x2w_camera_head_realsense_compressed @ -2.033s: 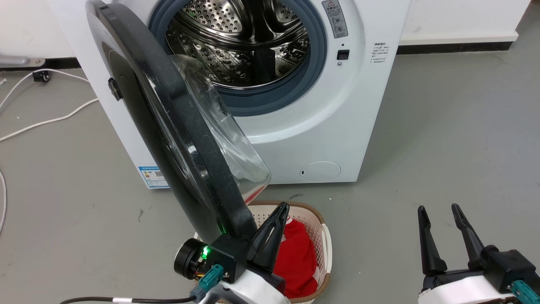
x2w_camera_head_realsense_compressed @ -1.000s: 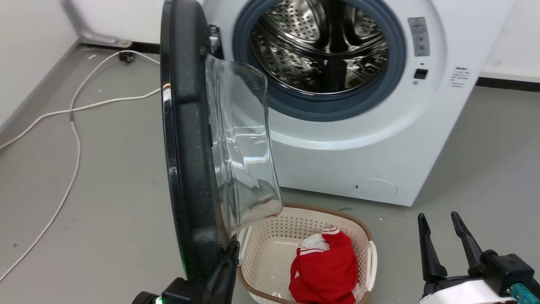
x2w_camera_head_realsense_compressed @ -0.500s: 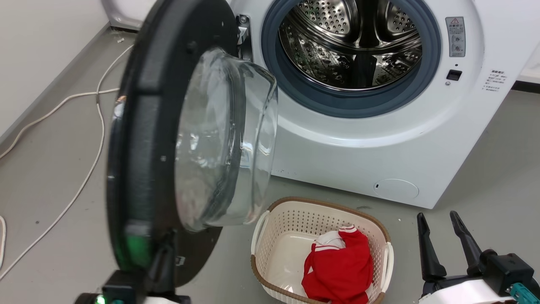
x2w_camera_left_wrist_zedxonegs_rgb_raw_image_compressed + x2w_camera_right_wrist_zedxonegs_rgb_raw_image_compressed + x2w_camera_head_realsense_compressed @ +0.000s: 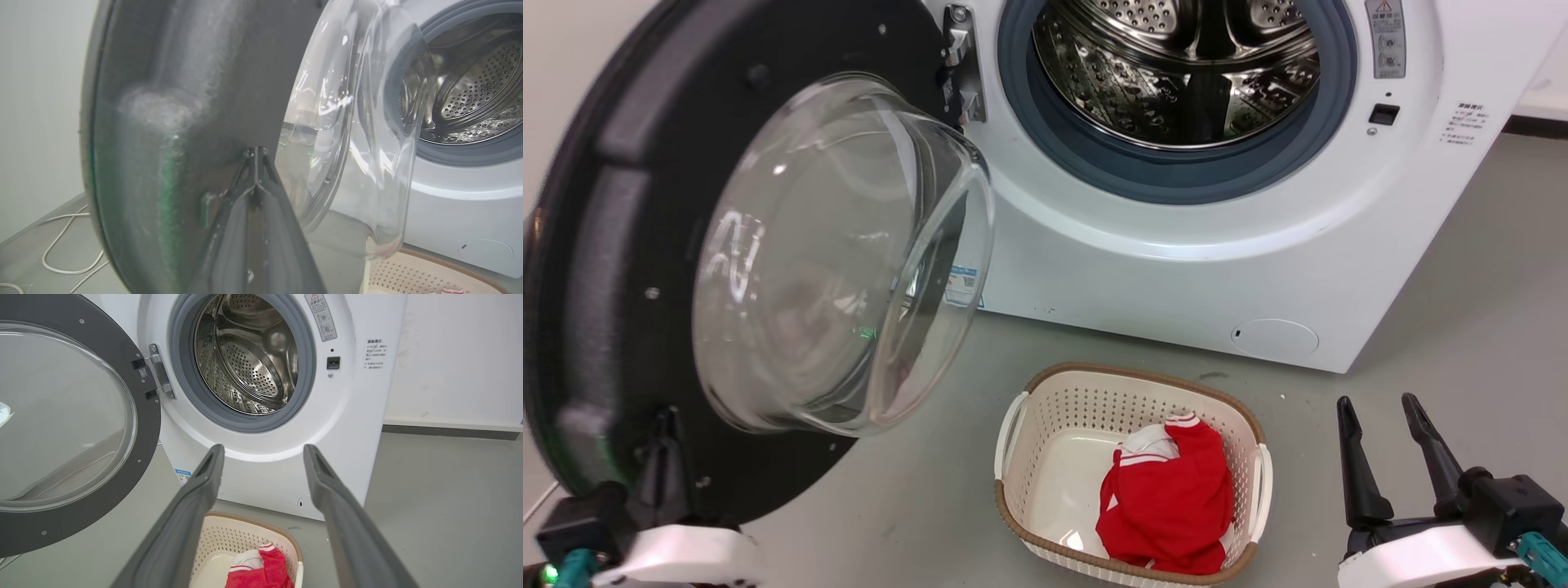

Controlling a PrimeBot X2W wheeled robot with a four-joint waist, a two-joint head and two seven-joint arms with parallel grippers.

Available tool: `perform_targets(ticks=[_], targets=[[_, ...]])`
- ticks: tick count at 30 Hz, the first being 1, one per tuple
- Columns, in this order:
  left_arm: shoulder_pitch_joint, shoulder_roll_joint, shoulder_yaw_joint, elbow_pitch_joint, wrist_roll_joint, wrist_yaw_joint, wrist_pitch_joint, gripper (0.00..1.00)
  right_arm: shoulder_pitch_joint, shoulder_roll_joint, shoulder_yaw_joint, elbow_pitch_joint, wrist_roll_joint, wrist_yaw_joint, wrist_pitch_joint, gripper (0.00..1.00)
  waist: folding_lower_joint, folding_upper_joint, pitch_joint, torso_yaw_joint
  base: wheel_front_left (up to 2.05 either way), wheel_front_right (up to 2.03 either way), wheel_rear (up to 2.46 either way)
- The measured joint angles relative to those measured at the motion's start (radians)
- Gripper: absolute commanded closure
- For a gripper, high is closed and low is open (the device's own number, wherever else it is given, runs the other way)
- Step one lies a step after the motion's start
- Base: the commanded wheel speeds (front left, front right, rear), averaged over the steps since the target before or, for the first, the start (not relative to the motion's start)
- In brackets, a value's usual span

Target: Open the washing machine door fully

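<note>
I see the washing machine door (image 4: 605, 245) swung wide, left of the drum (image 4: 1176, 65), glass bowl facing me. The left gripper (image 4: 255, 152) has its jaws pressed together at the door's lower rim. The right gripper (image 4: 1375, 404) has its jaws spread and empty.

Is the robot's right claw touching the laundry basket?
Apart. The head view shows bare grey floor between the right gripper and the basket.

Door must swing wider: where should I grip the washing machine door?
I'd take the washing machine door by its black rim at the free edge, opposite the hinge, approaching from the robot's left. The rim is thin and farthest from the pivot; the glass bowl bulges, smooth.
</note>
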Motion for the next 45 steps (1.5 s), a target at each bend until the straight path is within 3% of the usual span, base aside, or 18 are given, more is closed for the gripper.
perform_targets(ticks=[17,25,35,45], targets=[[-0.188,0.099,0.177,0.257,-0.057,-0.076,-0.05,1.0,-0.037,0.0,-0.007,-0.015,-0.017,0.0,0.016,0.0,0.0,0.0,0.058,-0.028,0.0,0.0,0.0],[-0.238,0.105,0.221,0.316,-0.031,-0.11,-0.05,1.0,-0.041,0.0,-0.01,-0.017,-0.022,0.0,0.016,0.0,0.0,0.0,0.063,-0.033,0.0,0.0,0.0],[-0.18,0.026,0.249,0.241,0.033,-0.129,-0.05,1.0,-0.037,0.0,-0.01,-0.005,-0.016,0.0,0.014,0.0,0.0,0.0,0.026,-0.035,0.0,0.0,0.0],[0.001,-0.12,0.2,0.041,0.131,-0.135,-0.053,1.0,-0.014,0.0,-0.001,0.005,-0.007,0.0,0.01,0.0,-0.0001,0.0,-0.033,-0.065,0.0,0.0,0.0]])
